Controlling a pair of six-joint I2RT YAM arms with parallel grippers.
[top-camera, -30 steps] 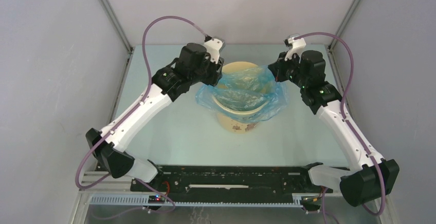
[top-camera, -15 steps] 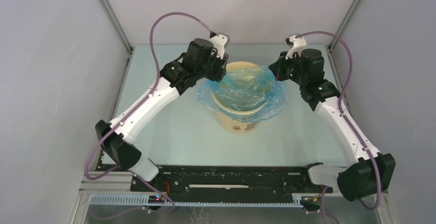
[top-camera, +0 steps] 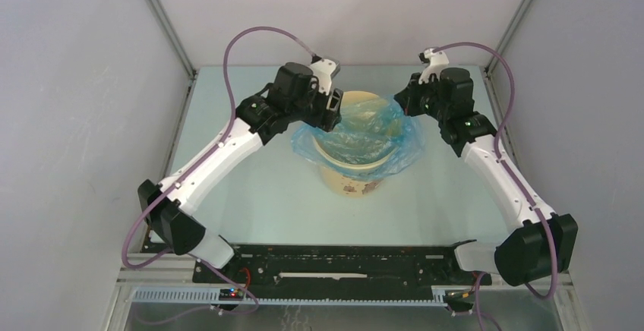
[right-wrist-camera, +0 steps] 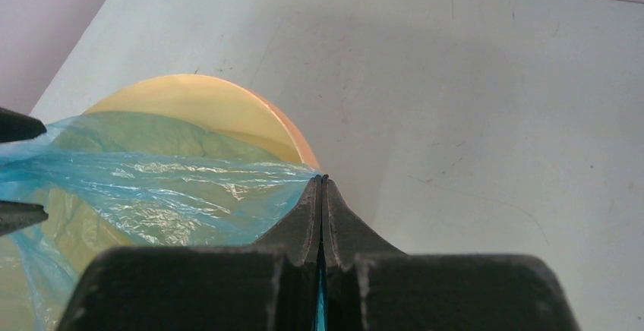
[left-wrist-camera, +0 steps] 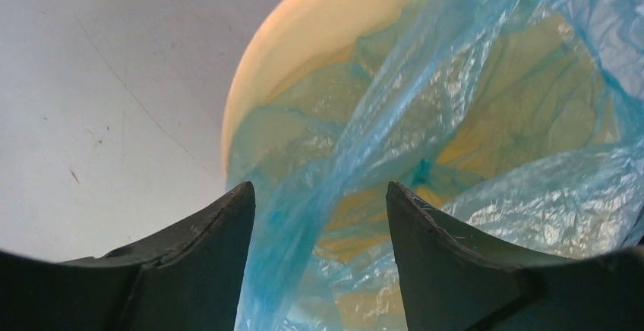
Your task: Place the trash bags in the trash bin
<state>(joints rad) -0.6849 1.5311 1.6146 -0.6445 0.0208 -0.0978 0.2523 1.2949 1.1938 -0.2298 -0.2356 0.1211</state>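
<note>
The pale yellow-tan trash bin stands upright mid-table. The light-blue trash bag lies spread over its mouth, sagging inside and hanging over the near rim. My left gripper is open at the bin's left rim. In the left wrist view a twisted strand of the bag runs between the spread fingers, over the bin. My right gripper is shut on the bag's edge at the bin's right rim. The right wrist view shows blue film pinched between its fingertips, beside the bin.
The pale table is walled by grey panels on the left, right and back. A black rail with the arm bases runs along the near edge. Purple cables loop above both wrists.
My left gripper has moved slightly right, still at the bin's left rim. My right gripper has shifted slightly back, still gripping the bag. The bag has spread a little flatter.
</note>
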